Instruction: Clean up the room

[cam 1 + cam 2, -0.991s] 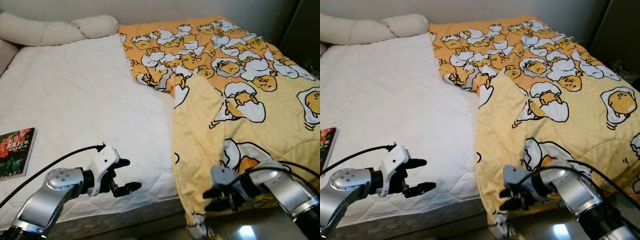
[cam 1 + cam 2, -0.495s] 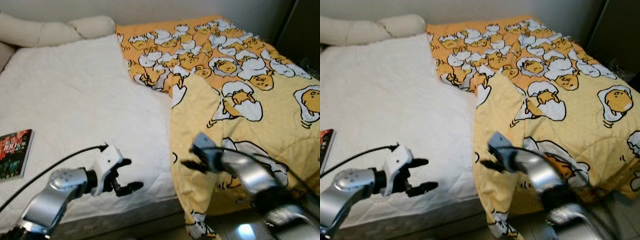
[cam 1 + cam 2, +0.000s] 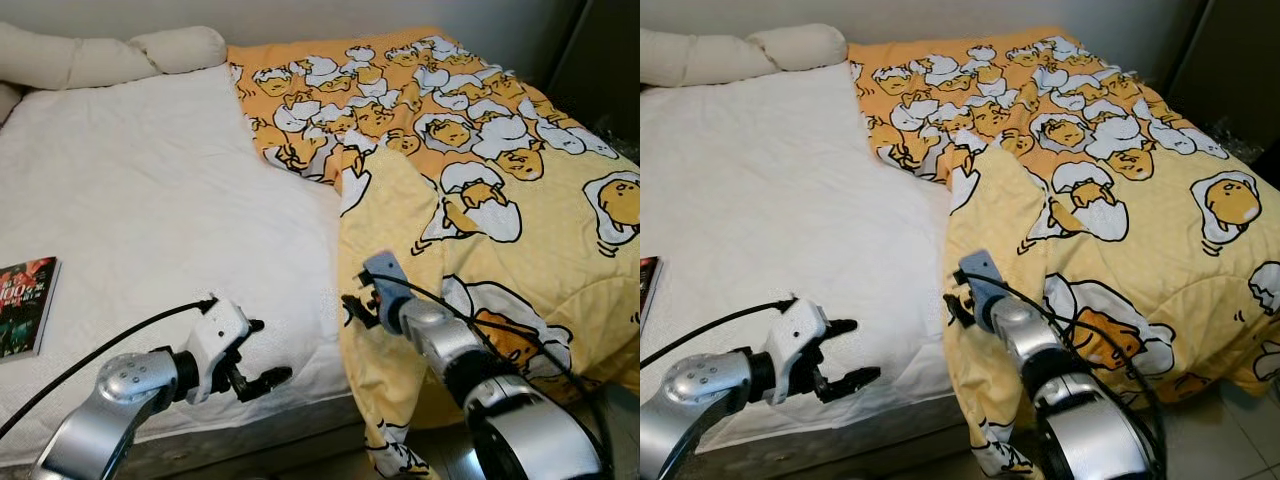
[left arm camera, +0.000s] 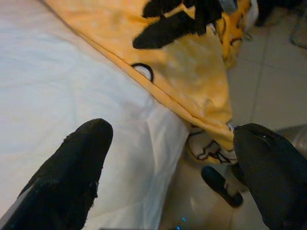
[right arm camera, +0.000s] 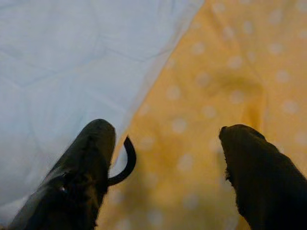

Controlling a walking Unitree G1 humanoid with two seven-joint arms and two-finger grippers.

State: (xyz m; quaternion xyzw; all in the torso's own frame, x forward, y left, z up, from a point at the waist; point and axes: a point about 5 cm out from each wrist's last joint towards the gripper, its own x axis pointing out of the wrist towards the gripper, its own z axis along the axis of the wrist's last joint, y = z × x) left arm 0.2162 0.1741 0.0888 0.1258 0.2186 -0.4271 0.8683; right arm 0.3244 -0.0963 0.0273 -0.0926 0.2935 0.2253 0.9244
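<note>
The blanket (image 3: 480,190), yellow and orange with a cartoon egg print, covers the right half of the bed (image 3: 150,200), its left edge folded back in a loose diagonal and its near corner drooping over the bed's front edge toward the tiled floor (image 4: 268,72).

At the far left a book (image 3: 25,305) lies flat on the white sheet near the bed's left edge, well apart from both arms. Pillows (image 3: 110,55) lie along the head of the bed.

The left gripper (image 3: 255,355) hovers over the sheet near the front edge of the bed, its fingers (image 4: 72,167) spread wide and holding nothing; in its wrist view the blanket's hem runs between them, apart from both tips.

The right gripper (image 3: 358,305) reaches over the blanket's left edge, just where yellow cloth meets white sheet. Its fingers (image 5: 86,163) stand wide apart with nothing between them, one over the sheet beside the hem, the other over the dotted yellow cloth. I cannot tell whether the tips touch the cloth.
</note>
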